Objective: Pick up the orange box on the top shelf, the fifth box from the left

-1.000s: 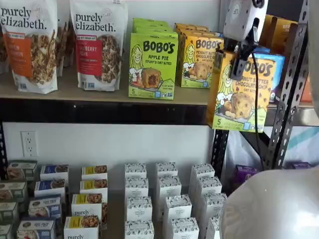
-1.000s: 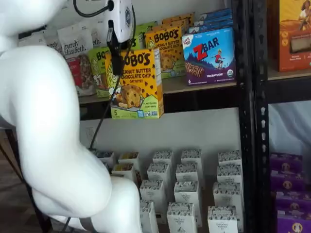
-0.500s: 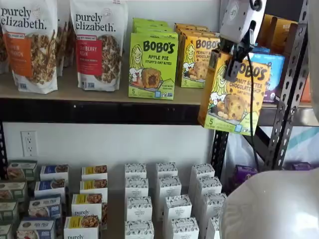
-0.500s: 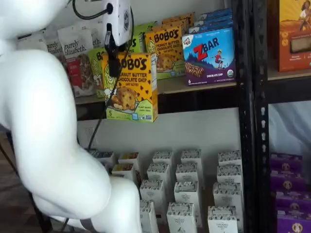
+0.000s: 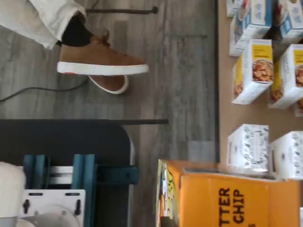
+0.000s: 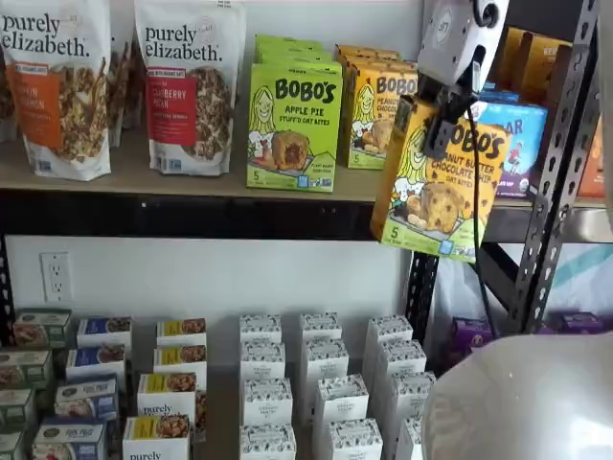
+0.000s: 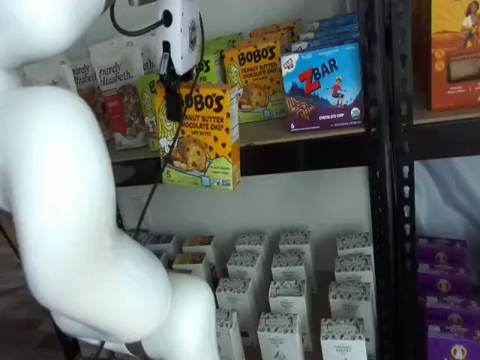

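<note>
orange box (image 6: 439,192) tilted, clamped in fingers (image 6: 440,137), off shelf

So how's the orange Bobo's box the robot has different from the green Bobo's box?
The orange box hangs tilted in front of the top shelf, clamped in the gripper; the green box stands upright on the board. Orange reads Peanut Butter Chocolate Chip, green reads Apple Pie. Both carry the Bobo's name and the cartoon girl.
</note>
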Controlling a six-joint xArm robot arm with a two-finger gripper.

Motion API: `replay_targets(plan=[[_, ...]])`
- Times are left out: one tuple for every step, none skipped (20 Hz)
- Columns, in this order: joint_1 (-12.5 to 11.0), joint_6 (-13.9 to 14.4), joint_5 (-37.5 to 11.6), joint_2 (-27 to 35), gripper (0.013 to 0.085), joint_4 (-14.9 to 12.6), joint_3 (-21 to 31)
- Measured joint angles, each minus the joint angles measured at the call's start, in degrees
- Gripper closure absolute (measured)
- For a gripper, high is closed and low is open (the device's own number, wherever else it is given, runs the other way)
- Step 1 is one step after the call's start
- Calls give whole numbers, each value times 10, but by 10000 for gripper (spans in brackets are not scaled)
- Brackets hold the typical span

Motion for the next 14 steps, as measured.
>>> replay_targets(plan=[[2, 1, -7, -4, 730, -2, 4], [5, 3, -15, -8, 730, -5, 9], [7, 4, -22, -12, 730, -8, 12], [11, 6, -27, -15, 730, -12, 16], [14, 8, -33, -18, 730, -17, 19], [19, 10, -39, -21, 730, -24, 22], [22, 12, -42, -23, 730, -29, 24], [24, 13, -44, -24, 730, -33, 26], [27, 14, -45, -24, 730, -38, 26], [30, 16, -45, -24, 730, -42, 27], [32, 17, -45, -24, 730, -45, 27], [34, 18, -45, -24, 730, -48, 28], [37, 19, -46, -25, 730, -52, 29], [39, 20, -47, -26, 730, -56, 30]])
